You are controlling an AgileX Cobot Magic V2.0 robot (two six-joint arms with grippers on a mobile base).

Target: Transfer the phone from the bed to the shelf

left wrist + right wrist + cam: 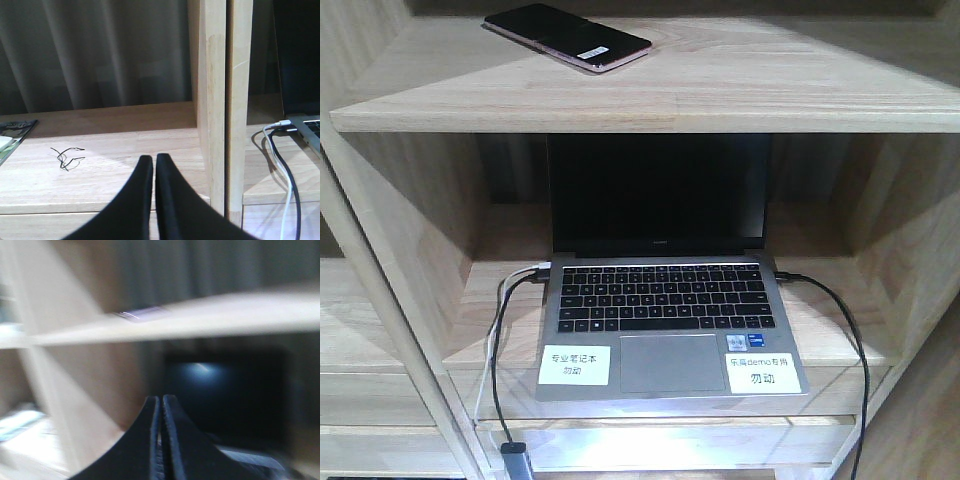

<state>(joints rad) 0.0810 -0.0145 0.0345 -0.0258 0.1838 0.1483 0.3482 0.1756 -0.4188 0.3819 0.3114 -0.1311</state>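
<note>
The black phone (567, 36) with a pinkish rim and a white sticker lies flat on the top board of the pale-wood shelf (740, 95), at its left part. The blurred right wrist view shows it as a thin dark sliver (142, 314) on the board's edge, above and left of my right gripper (161, 399), which is shut with nothing in it. My left gripper (153, 158) is shut and empty over a lower shelf board (100, 160) in the left compartment. The bed is out of view. Neither gripper appears in the front view.
An open silver laptop (665, 300) with a dark screen stands on the board below the phone, with black and white cables (500, 340) at its left and a black one (850, 340) at its right. Shelf uprights (222, 105) divide the compartments. A thin black wire (67, 156) and a magazine corner (12, 132) lie at left.
</note>
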